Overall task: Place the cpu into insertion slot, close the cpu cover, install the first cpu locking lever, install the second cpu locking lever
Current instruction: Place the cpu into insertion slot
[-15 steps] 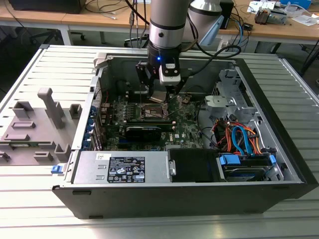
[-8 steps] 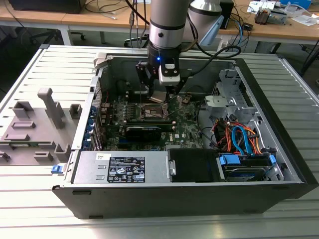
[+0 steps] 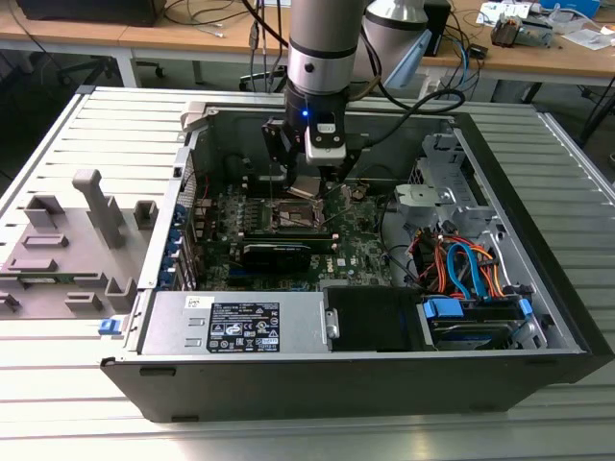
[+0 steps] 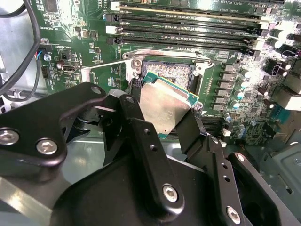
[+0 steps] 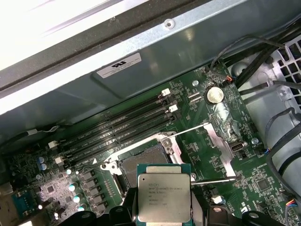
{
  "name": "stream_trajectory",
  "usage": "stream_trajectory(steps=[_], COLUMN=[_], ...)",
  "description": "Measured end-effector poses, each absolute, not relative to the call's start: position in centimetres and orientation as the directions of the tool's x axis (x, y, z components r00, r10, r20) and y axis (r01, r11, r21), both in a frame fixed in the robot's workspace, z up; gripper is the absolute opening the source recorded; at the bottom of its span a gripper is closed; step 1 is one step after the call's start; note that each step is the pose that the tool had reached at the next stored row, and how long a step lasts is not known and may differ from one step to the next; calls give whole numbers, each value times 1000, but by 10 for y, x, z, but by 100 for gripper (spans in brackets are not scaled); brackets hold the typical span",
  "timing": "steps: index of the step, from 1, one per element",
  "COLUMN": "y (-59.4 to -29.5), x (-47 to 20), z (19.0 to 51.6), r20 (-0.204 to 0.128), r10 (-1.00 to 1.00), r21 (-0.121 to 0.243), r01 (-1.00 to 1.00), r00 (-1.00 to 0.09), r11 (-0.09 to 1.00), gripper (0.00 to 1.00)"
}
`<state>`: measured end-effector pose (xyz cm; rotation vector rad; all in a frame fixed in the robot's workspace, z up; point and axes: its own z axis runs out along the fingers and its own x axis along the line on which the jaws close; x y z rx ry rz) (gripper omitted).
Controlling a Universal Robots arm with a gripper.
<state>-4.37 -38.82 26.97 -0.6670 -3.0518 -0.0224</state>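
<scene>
- My gripper [image 4: 162, 123] has its two black fingers [image 4: 137, 120] open just as wide as the cpu [image 4: 164, 106]. They pinch the cpu by two of its sides.
- In the first wrist view the cpu [image 5: 163, 197] sits flat between the fingers [image 5: 207, 214], with its silver top facing the camera.
- The cpu is up in the air and not in the slot [image 4: 167, 70]. In the second wrist view it looks tilted and hangs over one edge of the slot.
- The slot [image 5: 141, 162] is open and I can see its bare middle.
- The cover [image 5: 218, 146] is swung open at one side of the slot, and a thin lever [image 5: 214, 180] sticks out near it.
- In the exterior view the gripper [image 3: 312, 178] is down inside the case [image 3: 336, 384], over the middle of the board [image 3: 356, 259], with the cpu [image 3: 306, 187] just above the slot [image 3: 300, 216].
- Long memory slots [image 5: 117, 125] run along the far side of the slot, near the case wall.
- A round battery [image 5: 214, 95] lies on the board past the cover.
- Black cables [image 5: 282, 136] hang at the board's edge, well apart from the fingers.
- Nothing lies between the cpu and the slot.
</scene>
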Motion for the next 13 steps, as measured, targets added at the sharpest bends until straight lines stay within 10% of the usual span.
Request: stream_trajectory(steps=[13], y=[-388], x=[-44], z=[269], r20=[20], r10=[439], r21=[10], r01=[439], r00=[-898], r11=[898], gripper=[55])
